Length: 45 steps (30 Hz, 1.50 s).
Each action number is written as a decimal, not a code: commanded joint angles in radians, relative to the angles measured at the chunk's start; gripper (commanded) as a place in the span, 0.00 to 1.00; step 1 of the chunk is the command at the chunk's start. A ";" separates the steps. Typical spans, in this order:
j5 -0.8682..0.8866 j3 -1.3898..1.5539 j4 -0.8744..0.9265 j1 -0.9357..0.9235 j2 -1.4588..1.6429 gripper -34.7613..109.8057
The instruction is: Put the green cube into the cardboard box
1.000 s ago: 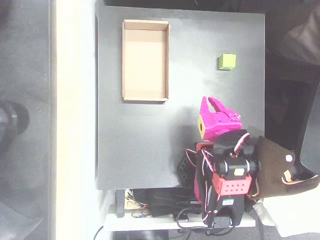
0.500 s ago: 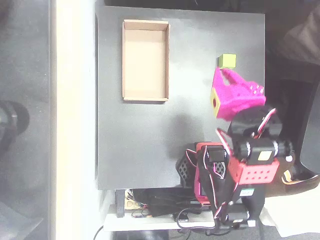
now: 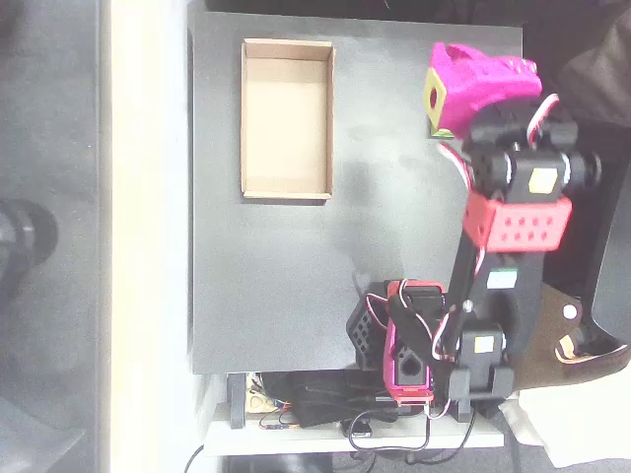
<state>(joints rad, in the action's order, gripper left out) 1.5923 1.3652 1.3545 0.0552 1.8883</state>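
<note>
Overhead view: the magenta gripper (image 3: 463, 74) covers nearly all of the green cube (image 3: 437, 131), its jaw state unreadable, well apart from the cardboard box (image 3: 286, 187); no legible writing.

Overhead view. Shallow tan cardboard box (image 3: 286, 118) at about 10 o'clock, plain, paler inside floor, no print. Matte dark grey table top (image 3: 276, 286), unpatterned. Magenta plastic gripper (image 3: 478, 81) at 1 o'clock, with a yellow square patch carrying a dark dot. Small yellow-green cube (image 3: 441, 132): only a sliver shows under the gripper. Red-and-black jointed robot arm (image 3: 513, 222), red block dotted with holes, red and white wires.
</note>
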 commanded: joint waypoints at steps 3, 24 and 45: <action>0.109 -0.081 0.002 -0.044 -0.104 0.26; 0.106 -0.152 0.000 -0.270 -0.423 0.29; 0.106 -0.129 0.015 -0.255 -0.555 0.44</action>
<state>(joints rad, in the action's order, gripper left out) 1.5923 1.2456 1.3591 -0.1948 1.3192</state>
